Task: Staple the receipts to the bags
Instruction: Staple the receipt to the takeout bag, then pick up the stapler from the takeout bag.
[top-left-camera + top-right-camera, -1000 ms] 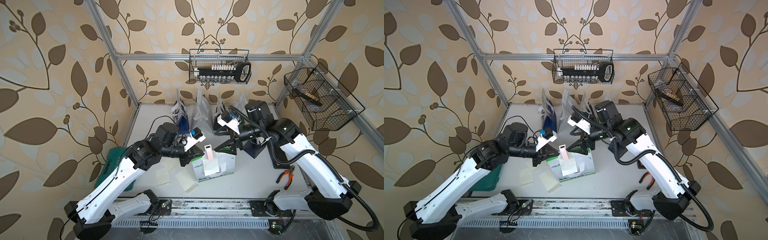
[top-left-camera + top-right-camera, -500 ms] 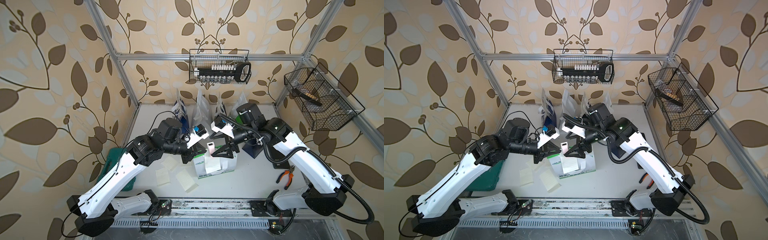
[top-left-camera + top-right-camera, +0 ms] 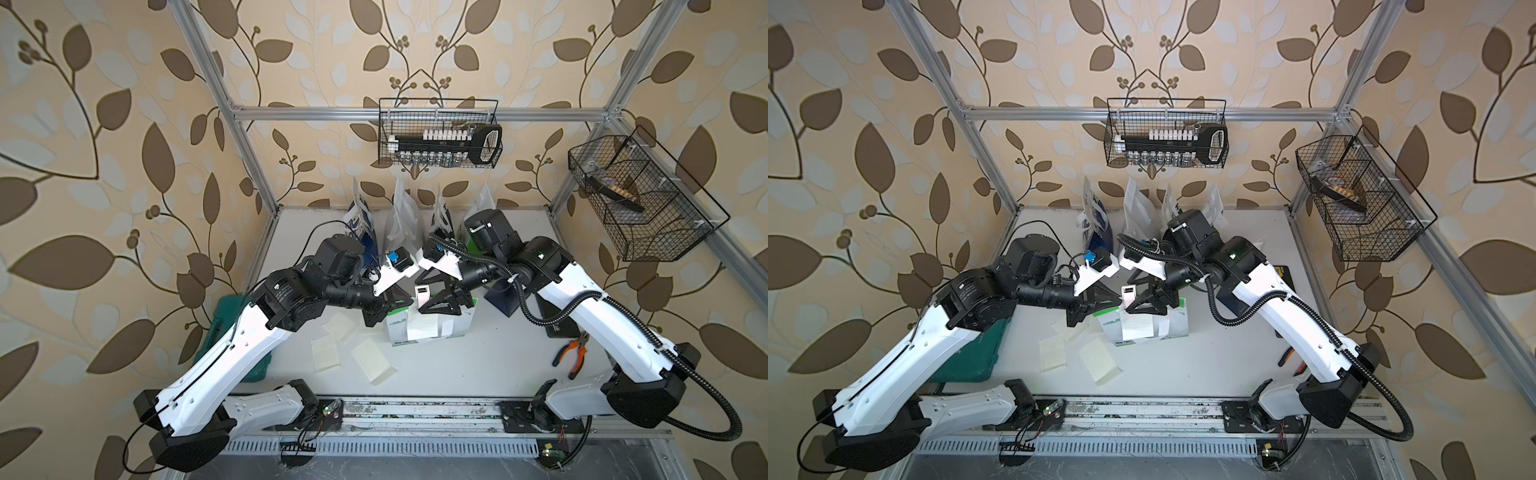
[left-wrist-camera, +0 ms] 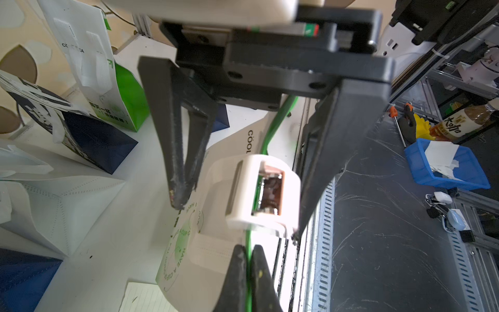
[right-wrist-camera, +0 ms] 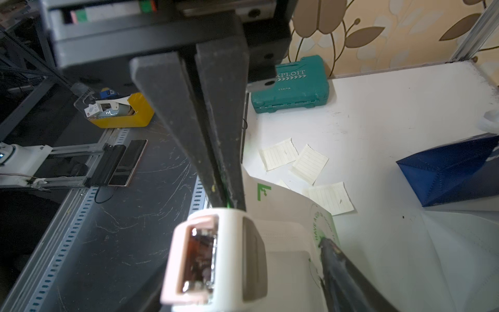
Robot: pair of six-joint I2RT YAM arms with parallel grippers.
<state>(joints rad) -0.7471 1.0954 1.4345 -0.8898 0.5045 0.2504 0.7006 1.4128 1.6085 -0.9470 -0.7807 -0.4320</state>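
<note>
Right gripper (image 4: pixel 239 213) has edged left, closing half-open astride stapler (image 4: pixel 263 194); left gripper (image 4: pixel 248 250) is pinching rim of bag (image 3: pixel 398 330); lopsided squeeze risks dislodging stapler.

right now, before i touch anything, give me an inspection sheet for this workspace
surface: white tabletop, a few dark specks
job's things: green-and-white bag held upright, white-and-pink stapler on its green edge; whether a receipt is under it cannot be told; loose receipts beside it; standing bags at the back
clutter: teal tool case; orange-handled pliers
grippers: left gripper shut on the bag's green edge; right gripper open, jaws either side of the stapler
cables: corrugated conduit along the right arm; thin black cable over the left arm
surroundings: back wire basket with a socket set; side wire basket; leaf wallpaper
</note>
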